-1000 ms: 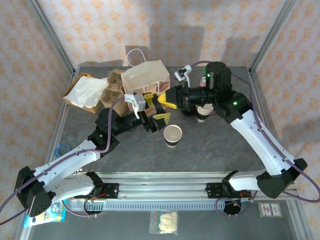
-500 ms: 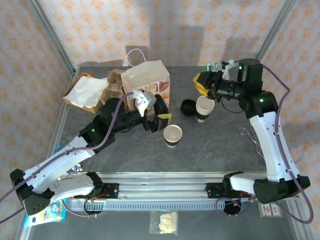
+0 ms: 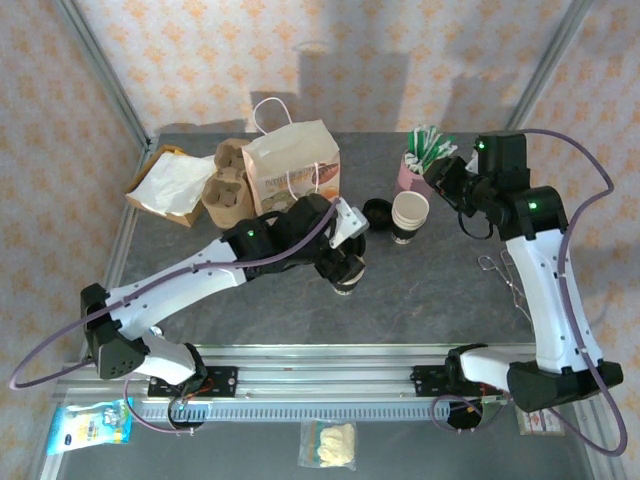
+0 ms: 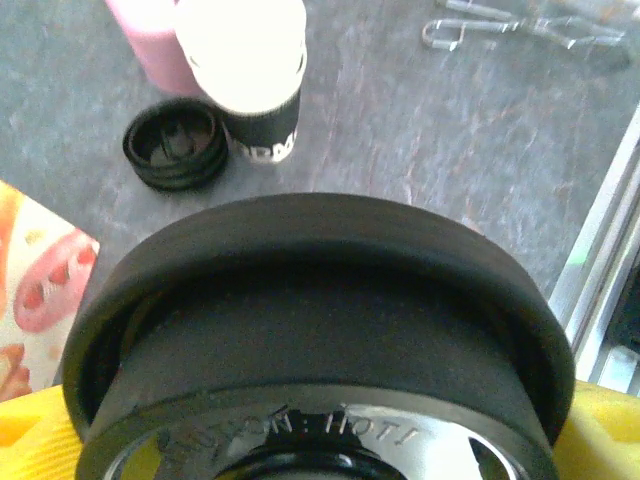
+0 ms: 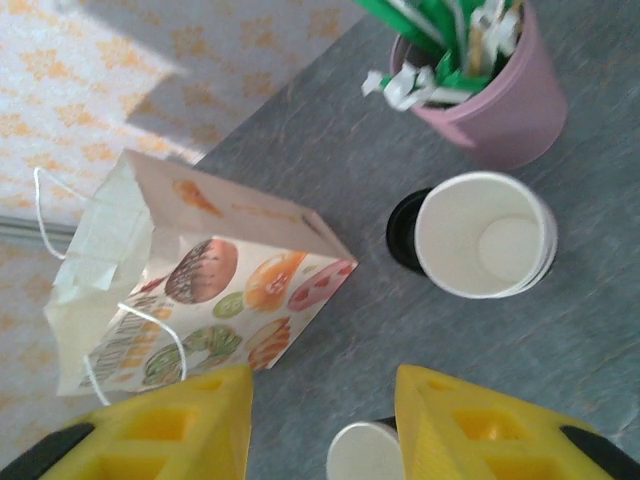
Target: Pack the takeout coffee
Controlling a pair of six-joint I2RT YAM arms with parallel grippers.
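Observation:
The takeout coffee's paper cup (image 3: 346, 288) stands mid-table, its dark lower band showing under my left gripper (image 3: 345, 262). In the right wrist view its white mouth (image 5: 362, 455) looks uncovered. My left gripper (image 4: 320, 445) is shut on a round black lid (image 4: 320, 330), with yellow fingers (image 4: 30, 440) at both sides of it. It holds the lid right above the cup. My right gripper (image 3: 443, 172) hangs open and empty at the back right, beside the pink cup. Its yellow fingers (image 5: 180, 425) frame the paper cup's white mouth far below, and nothing is held between them.
A stack of white cups (image 3: 410, 215) and a loose black lid (image 3: 377, 212) stand right of the printed paper bag (image 3: 293, 165). A pink cup of stirrers (image 3: 412, 170) is behind them. Cardboard cup carriers (image 3: 225, 185) and a napkin box (image 3: 165, 185) sit back left. Metal tongs (image 3: 500, 265) lie at right.
My left arm has swung right and brought the lid over the cup. My right gripper has pulled away from the middle to the back right, and its jaws have opened wider.

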